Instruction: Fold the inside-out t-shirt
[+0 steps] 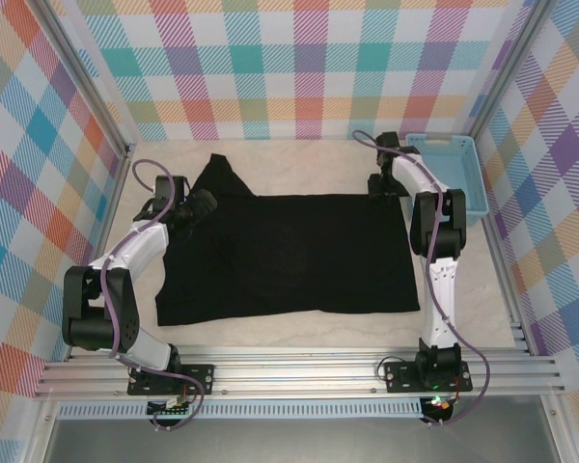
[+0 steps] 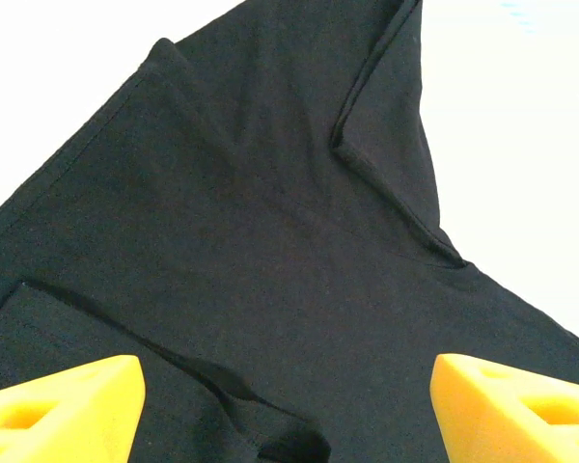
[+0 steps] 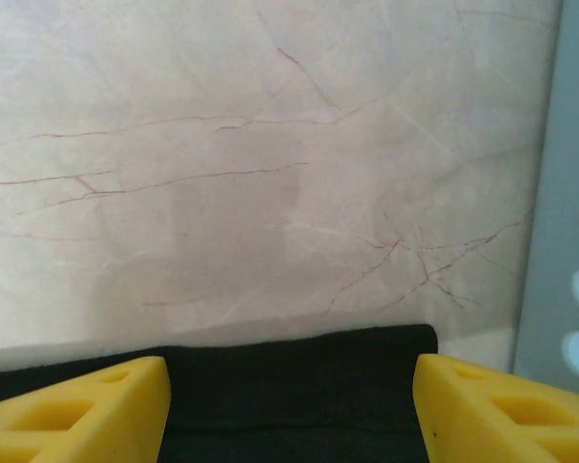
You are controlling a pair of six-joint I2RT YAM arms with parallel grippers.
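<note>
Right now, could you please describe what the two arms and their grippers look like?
Both the left arm and right arm have white shells, black joints and a purple cable. The left gripper and right gripper carry bright yellow, wedge-shaped fingers with hollow cut-outs.

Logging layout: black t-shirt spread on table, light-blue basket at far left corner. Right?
No. The light-blue basket sits at the far right corner, as the top external view shows. The black t-shirt is spread on the table.
</note>
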